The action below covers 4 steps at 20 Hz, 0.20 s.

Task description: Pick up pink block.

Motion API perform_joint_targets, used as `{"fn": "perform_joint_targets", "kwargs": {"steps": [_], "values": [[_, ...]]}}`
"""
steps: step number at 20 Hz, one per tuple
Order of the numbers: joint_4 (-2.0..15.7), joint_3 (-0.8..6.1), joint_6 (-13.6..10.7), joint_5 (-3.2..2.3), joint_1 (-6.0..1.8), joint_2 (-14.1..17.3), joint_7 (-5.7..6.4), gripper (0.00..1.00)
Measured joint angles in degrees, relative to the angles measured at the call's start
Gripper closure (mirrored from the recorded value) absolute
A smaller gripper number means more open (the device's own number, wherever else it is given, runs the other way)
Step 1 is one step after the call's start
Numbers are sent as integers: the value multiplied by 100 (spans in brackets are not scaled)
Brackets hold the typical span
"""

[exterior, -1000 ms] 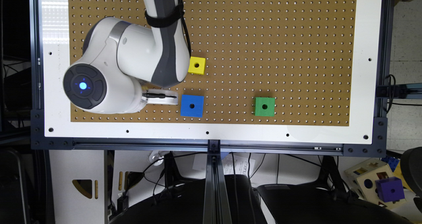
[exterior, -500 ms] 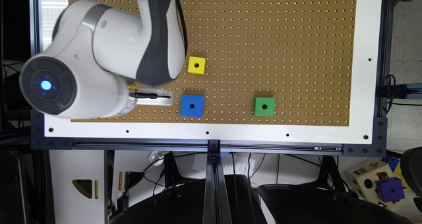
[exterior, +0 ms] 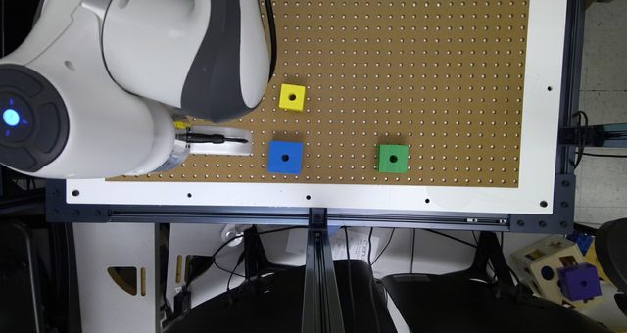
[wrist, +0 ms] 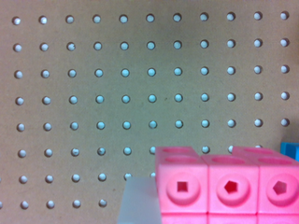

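The pink block [wrist: 224, 186] sits very close to the wrist camera, with a row of three round recessed faces showing and the pegboard [wrist: 121, 84] well behind it. A pale finger [wrist: 138, 203] presses against one end of it. In the exterior view the gripper [exterior: 220, 141] shows as a white part past the wrist, over the board beside the blue cube [exterior: 285, 157]. The big white arm [exterior: 122, 73] covers the pink block in that view.
A yellow cube [exterior: 292, 97] with a centre hole lies just past the gripper, and a green cube [exterior: 393, 158] lies towards the exterior view's right. A sliver of the blue cube [wrist: 290, 151] shows in the wrist view. The white border [exterior: 313, 196] frames the pegboard.
The arm has risen towards the exterior camera, looming larger and shifting to that view's left. The gripper part stays by the blue cube. The three cubes have not moved.
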Motion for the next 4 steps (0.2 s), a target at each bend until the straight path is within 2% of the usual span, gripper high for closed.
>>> {"fn": "perform_joint_targets", "kwargs": {"steps": [4], "values": [[0,2,-126,0,0,-152,0,100]]}}
